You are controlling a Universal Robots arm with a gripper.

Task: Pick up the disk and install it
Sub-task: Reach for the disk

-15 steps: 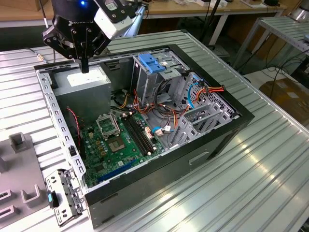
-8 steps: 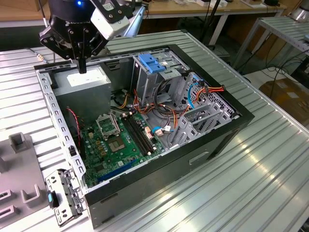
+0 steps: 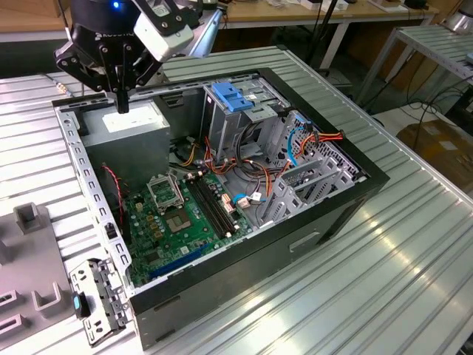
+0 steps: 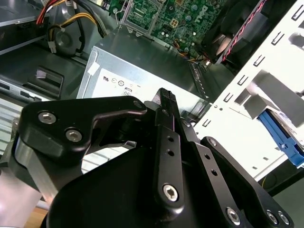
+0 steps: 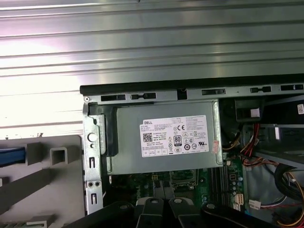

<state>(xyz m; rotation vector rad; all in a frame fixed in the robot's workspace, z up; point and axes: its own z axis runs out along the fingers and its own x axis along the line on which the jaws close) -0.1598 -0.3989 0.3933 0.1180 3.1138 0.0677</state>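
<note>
My gripper hangs over the back corner of the open computer case, at the exterior view's left, just above the grey power-supply box. Its black fingers are pressed together with nothing between them. The disk is mostly out of view. I take a blue plastic strip on the grey fixture outside the case for its side rail. The same blue piece shows beyond the case's white frame in the second wrist view.
Inside the case lie a green motherboard, loose coloured cables and a metal drive cage with a light-blue top. A hinged metal card-slot latch is swung open at the back edge of the case.
</note>
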